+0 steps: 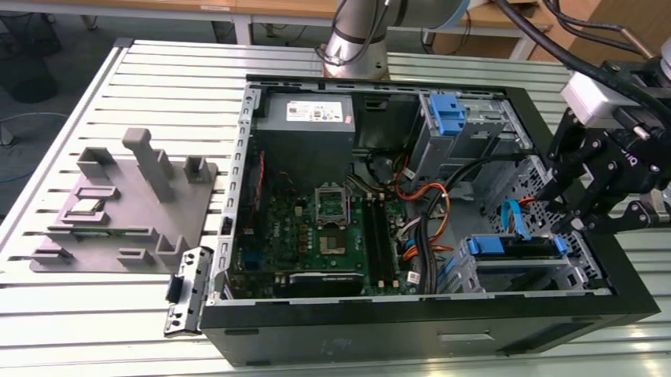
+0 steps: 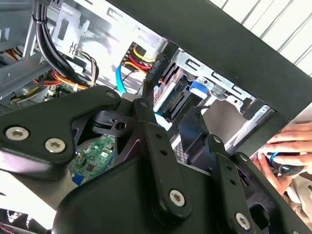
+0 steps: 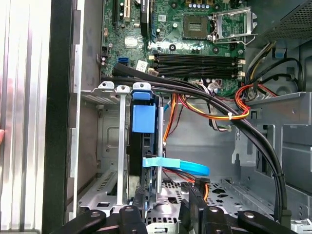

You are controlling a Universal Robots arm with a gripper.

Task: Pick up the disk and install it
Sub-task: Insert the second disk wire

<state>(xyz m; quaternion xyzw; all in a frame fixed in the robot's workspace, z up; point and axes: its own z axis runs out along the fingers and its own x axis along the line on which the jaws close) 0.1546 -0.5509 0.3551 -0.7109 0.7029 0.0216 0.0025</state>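
The jaws (image 3: pixel 168 214) stand open and empty just above the disk (image 3: pixel 144 146), seated edge-up in its bay (image 3: pixel 109 146)

No print can be read; the power supply's white sticker (image 1: pixel 317 111) is illegible.

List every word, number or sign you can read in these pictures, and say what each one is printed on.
No text here can be read.
White sticker on the power supply: print too small.
Black wrist housing: white lettering, blurred.
Motherboard: markings too small.
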